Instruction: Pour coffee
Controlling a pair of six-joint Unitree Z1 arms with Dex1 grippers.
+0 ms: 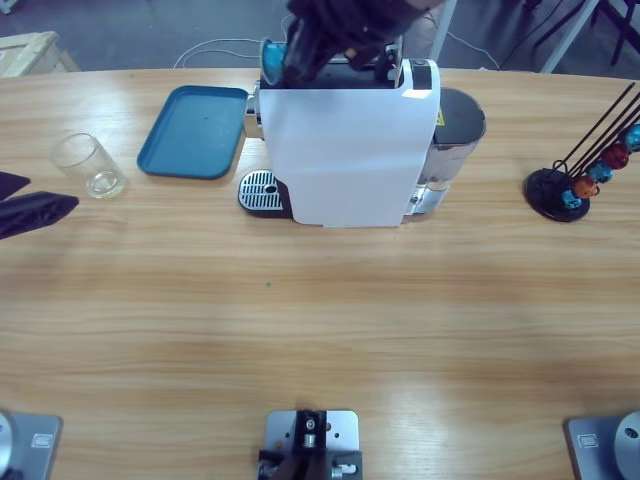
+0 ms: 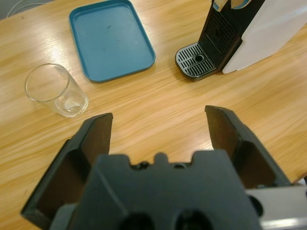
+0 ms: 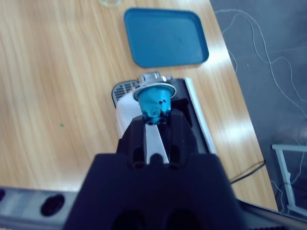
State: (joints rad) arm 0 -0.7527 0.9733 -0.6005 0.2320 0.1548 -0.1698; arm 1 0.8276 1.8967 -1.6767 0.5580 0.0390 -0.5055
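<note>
Over the coffee machine (image 1: 345, 150), my right gripper (image 3: 154, 117) pinches a blue capsule (image 3: 154, 100) that could slip if tilted, my left gripper (image 2: 158, 129) hangs spread near the empty glass (image 2: 55, 89) on the surface (image 1: 320, 330); no coffee visible yet.

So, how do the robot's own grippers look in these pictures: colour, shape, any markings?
Both grippers are matte black. The left gripper has two broad, flat, wedge-shaped jaws with hollow ribbed sides, rising from a blocky black body with round holes; a silver-grey part shows beside it. The right gripper has the same black body, with a grey bar behind. No markings or cables can be seen on them.
</note>
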